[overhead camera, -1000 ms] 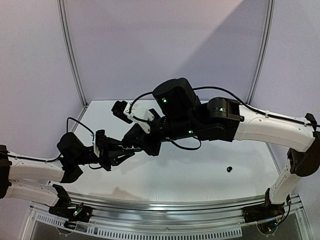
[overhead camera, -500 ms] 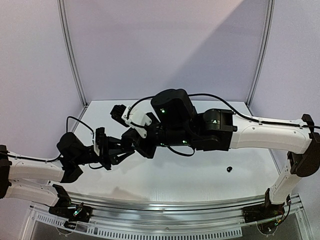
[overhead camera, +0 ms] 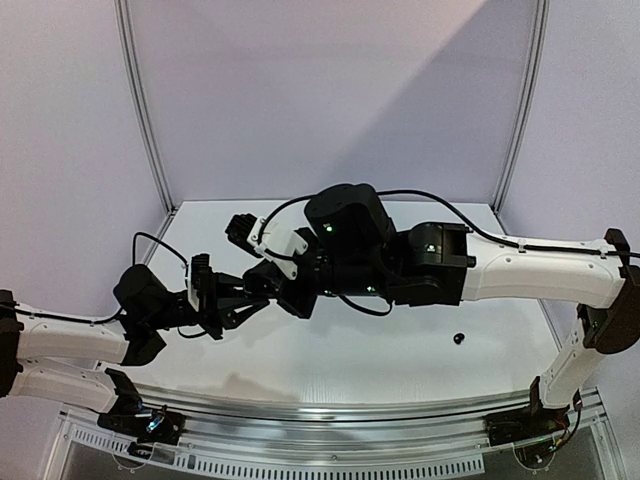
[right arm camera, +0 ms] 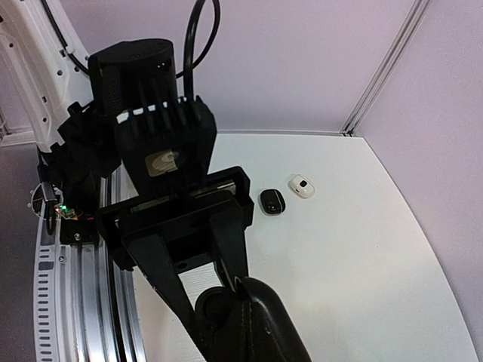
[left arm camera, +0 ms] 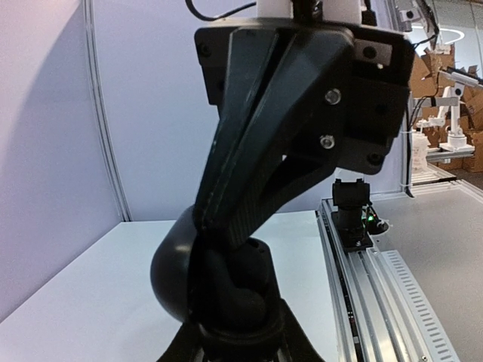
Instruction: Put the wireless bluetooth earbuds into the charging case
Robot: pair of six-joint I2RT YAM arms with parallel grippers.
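Charging case [left arm camera: 172,273], black and rounded, is pinched between the left gripper's [overhead camera: 250,298] fingers above the bench's [overhead camera: 400,355] left half. The right gripper [left arm camera: 205,235], jaws pressed together, meets the case with its tip; whether it holds anything cannot be told. One black earbud [overhead camera: 458,338] lies toward the bench's near right corner.

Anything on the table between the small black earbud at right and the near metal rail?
Nothing: in the top view the stretch of white table from the earbud to the rail is bare.
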